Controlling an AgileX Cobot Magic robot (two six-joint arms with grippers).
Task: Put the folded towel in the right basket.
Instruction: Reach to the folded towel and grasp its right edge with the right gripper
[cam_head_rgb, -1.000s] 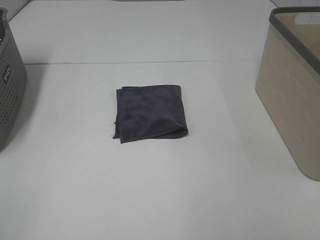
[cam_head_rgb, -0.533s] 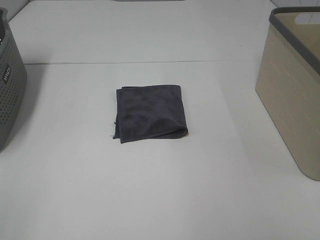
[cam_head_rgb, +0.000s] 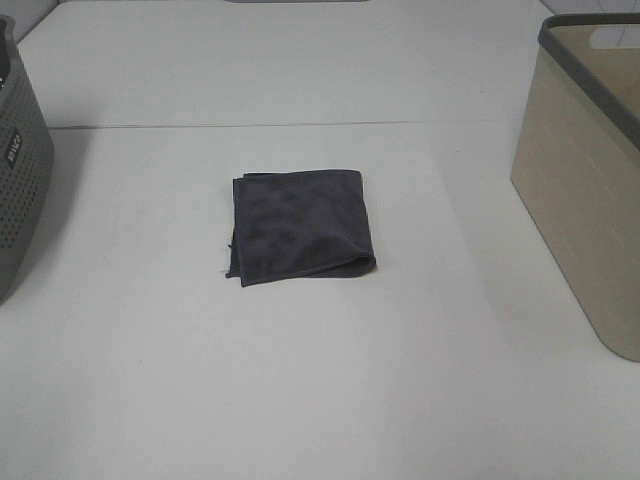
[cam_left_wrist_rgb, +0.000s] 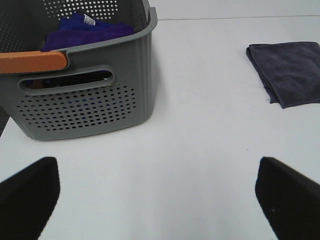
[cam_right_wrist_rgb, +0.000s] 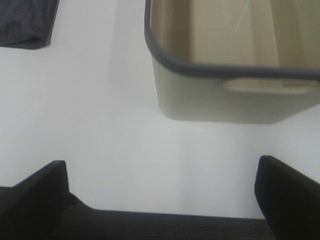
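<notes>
The table bears everything. The beige basket stands open-topped just ahead of the right gripper, and the grey basket ahead of the left gripper — both grippers spread wide, holding nothing. The towel lies folded flat on the table, well ahead of both grippers, between the baskets and touching neither.

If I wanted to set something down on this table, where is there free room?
Plenty. The table is bare in front of the folded towel, behind it to the far edge, and in broad strips between it and the gray basket on the left and the beige basket on the right. Only the sides, by the baskets, are tight.
</notes>
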